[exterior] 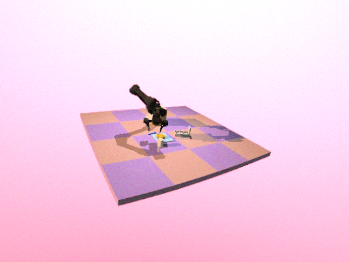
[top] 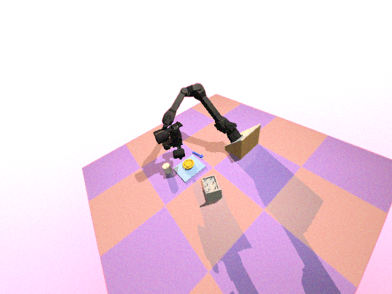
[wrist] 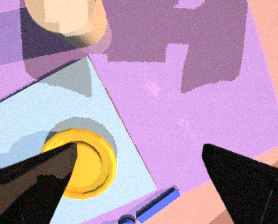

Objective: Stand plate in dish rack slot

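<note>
A yellow round plate (top: 188, 164) (exterior: 161, 135) (wrist: 90, 167) lies flat on a light blue mat (top: 186, 178) (exterior: 169, 140) (wrist: 40, 107). The grey-white dish rack (top: 210, 185) (exterior: 183, 133) stands beside the mat, with small rails on top and a taller end in the exterior view; no plate stands in it. My gripper (exterior: 154, 131) (wrist: 141, 150) is open and empty, pointing down above the table near the plate. In the wrist view the left finger overlaps part of the plate, and the right finger is over the table beside the mat. In the top view the fingertips are hard to make out.
A cream cup (top: 167, 170) (exterior: 160, 142) (wrist: 67, 17) stands beside the mat, opposite the rack's side. A small blue utensil (top: 197, 154) (exterior: 152, 133) (wrist: 157, 205) lies off another mat edge. A tan angled block (top: 246, 144) stands by the arm's base.
</note>
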